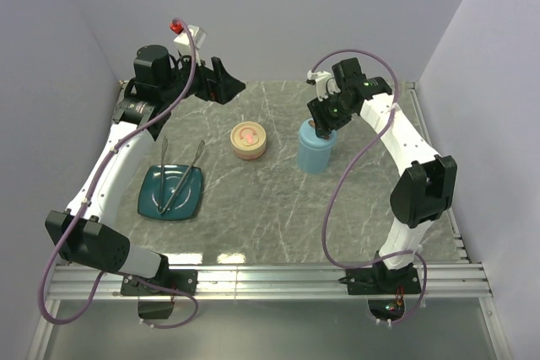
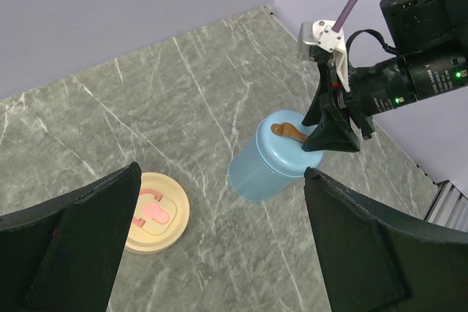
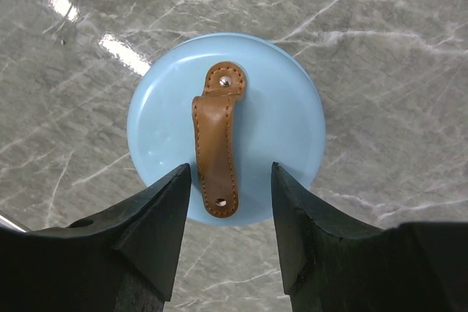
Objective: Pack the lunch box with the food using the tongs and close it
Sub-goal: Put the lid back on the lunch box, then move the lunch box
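Both empty: my left jaws fully spread, my right jaws half-open above brown leather strap [image 3: 216, 137] on pale-blue cylindrical lunch box [image 3: 285, 122] | step judged: lid grasp | next: descend, pinch strap.

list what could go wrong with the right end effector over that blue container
1. The right end effector is open and straddles the brown strap near one end, not at its middle. Closing there may slip off or lift the lid crooked.
2. The blue container is tall and stands free, so a sideways pull on the strap could tip it.
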`<state>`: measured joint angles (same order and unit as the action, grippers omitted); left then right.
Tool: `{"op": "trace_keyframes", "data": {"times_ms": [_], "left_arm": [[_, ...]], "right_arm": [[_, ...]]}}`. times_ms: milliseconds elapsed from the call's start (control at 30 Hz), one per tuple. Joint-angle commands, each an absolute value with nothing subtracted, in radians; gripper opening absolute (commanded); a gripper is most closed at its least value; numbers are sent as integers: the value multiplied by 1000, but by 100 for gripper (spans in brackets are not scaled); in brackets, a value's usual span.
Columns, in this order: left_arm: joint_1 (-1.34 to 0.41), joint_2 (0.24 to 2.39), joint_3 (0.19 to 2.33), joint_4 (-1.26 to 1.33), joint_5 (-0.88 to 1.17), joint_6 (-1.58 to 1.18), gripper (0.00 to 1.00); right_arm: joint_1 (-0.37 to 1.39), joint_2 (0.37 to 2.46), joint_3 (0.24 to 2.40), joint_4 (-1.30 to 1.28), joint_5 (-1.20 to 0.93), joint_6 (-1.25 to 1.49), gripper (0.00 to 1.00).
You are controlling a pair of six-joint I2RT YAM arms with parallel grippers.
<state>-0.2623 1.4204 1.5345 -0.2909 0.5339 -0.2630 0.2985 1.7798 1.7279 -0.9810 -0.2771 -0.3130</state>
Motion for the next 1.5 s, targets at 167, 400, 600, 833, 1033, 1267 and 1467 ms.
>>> {"op": "trace_keyframes", "data": {"times_ms": [167, 400, 600, 833, 1033, 1267, 1467], "left_arm": [[-265, 1424, 1566, -273, 545, -241, 99], [-265, 1428, 1557, -265, 551, -239, 99], [-265, 1428, 1551, -268, 549, -232, 99], [-265, 1433, 1545, -265, 549, -235, 99], [-265, 1440, 1554, -267, 548, -230, 99], [-265, 1445, 1566, -267, 551, -241, 99], [-265, 1439, 1566, -276, 548, -239, 99]], "right_arm": [[296, 1861, 1704, -1069, -258, -339, 55], [301, 1888, 1683, -1078, -267, -345, 54], [302, 1888, 1641, -1072, -278, -347, 54], [308, 1888, 1603, -1075, -273, -362, 53], [316, 1870, 1571, -1077, -262, -374, 54], [318, 1861, 1578, -1094, -264, -379, 54], [319, 1852, 1586, -1107, -259, -382, 56]]}}
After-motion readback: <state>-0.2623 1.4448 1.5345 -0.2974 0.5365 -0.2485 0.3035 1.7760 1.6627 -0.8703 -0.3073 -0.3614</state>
